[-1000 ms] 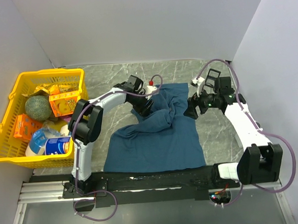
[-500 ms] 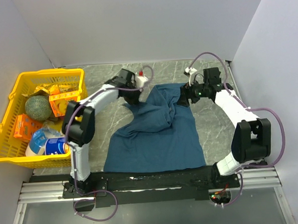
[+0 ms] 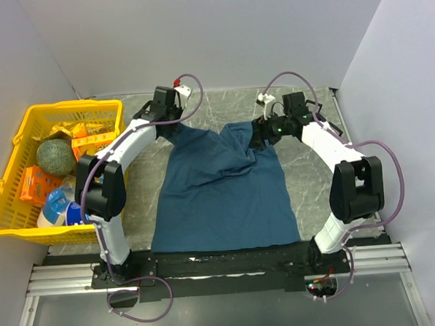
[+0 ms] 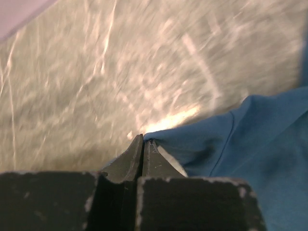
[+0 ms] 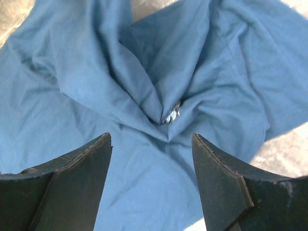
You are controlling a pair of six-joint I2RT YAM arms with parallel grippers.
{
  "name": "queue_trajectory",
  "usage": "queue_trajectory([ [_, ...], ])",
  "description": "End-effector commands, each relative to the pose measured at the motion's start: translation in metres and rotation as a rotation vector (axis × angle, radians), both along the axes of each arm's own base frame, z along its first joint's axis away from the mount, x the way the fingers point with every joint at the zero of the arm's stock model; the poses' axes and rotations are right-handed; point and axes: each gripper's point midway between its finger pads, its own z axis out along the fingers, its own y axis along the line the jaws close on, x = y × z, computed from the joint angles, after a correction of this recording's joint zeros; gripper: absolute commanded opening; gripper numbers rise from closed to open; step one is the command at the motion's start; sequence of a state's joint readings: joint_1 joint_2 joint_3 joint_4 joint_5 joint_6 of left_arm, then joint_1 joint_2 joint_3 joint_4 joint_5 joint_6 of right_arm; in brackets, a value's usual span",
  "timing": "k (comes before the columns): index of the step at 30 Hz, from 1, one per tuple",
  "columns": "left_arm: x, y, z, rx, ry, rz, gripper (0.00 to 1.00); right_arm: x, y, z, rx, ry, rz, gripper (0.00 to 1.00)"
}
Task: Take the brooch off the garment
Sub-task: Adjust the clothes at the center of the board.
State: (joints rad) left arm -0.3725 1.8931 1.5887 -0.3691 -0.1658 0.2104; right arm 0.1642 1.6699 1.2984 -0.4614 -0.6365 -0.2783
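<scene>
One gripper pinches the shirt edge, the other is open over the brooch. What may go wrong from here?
The brooch lies deep in a crease, so the open right gripper may close on cloth instead. The left gripper holds only the very edge of the shirt with its tips; a pull might slip it free.

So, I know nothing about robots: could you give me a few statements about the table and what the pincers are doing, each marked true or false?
1. The left pincer is shut on the edge of the shirt. True.
2. The right pincer grips the brooch. False: it is open above the brooch, which sits in a fold of the shirt.
3. The basket stands on the robot's right. False: it is on its left.
4. The basket holds several things. True.
</scene>
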Motion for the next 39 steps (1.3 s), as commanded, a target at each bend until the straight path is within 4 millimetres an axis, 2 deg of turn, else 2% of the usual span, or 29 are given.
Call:
queue_trajectory([
  [1, 0.002, 0.028, -0.014, 0.102, 0.019, 0.166, 0.18, 0.026, 0.006, 0.009, -0.039, -0.049, -0.047, 0.74],
  [3, 0.001, 0.026, -0.009, 0.079, 0.016, 0.162, 0.35, 0.036, 0.002, 0.003, -0.072, -0.041, -0.087, 0.74],
  [4, 0.000, 0.024, -0.006, 0.072, 0.011, 0.156, 0.53, 0.039, 0.001, -0.006, -0.081, -0.019, -0.095, 0.74],
  [6, -0.002, 0.013, 0.006, 0.013, 0.003, 0.111, 0.68, 0.048, -0.004, -0.011, -0.111, -0.011, -0.138, 0.74],
  [7, -0.004, 0.007, 0.009, -0.013, 0.005, 0.086, 0.79, 0.052, -0.005, -0.019, -0.122, 0.007, -0.148, 0.74],
  [10, -0.015, -0.019, 0.025, -0.122, 0.014, -0.028, 0.92, 0.060, -0.007, -0.030, -0.163, 0.028, -0.182, 0.74],
  [13, -0.032, -0.049, 0.028, -0.186, 0.041, -0.143, 0.99, 0.066, -0.008, -0.043, -0.220, 0.041, -0.216, 0.74],
  [14, -0.036, -0.055, 0.028, -0.195, 0.045, -0.173, 0.96, 0.067, -0.006, -0.046, -0.233, 0.044, -0.217, 0.73],
  [19, -0.060, -0.088, 0.016, -0.237, 0.101, -0.289, 0.96, 0.083, -0.006, -0.058, -0.325, 0.014, -0.256, 0.67],
  [21, -0.065, -0.095, 0.013, -0.253, 0.124, -0.312, 0.96, 0.092, -0.005, -0.056, -0.343, -0.005, -0.265, 0.66],
  [22, -0.067, -0.096, 0.011, -0.257, 0.133, -0.320, 0.96, 0.093, -0.006, -0.065, -0.361, 0.013, -0.268, 0.66],
  [24, -0.073, -0.103, 0.005, -0.265, 0.152, -0.347, 0.96, 0.101, -0.006, -0.064, -0.375, -0.001, -0.276, 0.66],
  [26, -0.080, -0.109, -0.002, -0.263, 0.174, -0.372, 0.96, 0.106, -0.007, -0.072, -0.398, 0.003, -0.281, 0.66],
  [27, -0.083, -0.111, -0.006, -0.262, 0.184, -0.382, 0.96, 0.111, -0.006, -0.068, -0.398, -0.012, -0.284, 0.66],
  [28, -0.089, -0.115, -0.013, -0.258, 0.203, -0.394, 0.96, 0.112, -0.006, -0.076, -0.414, 0.007, -0.280, 0.66],
  [32, -0.103, -0.120, -0.033, -0.241, 0.256, -0.418, 0.96, 0.120, -0.006, -0.077, -0.429, 0.012, -0.287, 0.66],
  [36, -0.111, -0.120, -0.046, -0.228, 0.291, -0.427, 0.96, 0.118, -0.002, -0.083, -0.444, 0.038, -0.263, 0.63],
  [39, -0.116, -0.118, -0.052, -0.216, 0.316, -0.430, 0.96, 0.115, 0.001, -0.086, -0.447, 0.053, -0.240, 0.52],
])
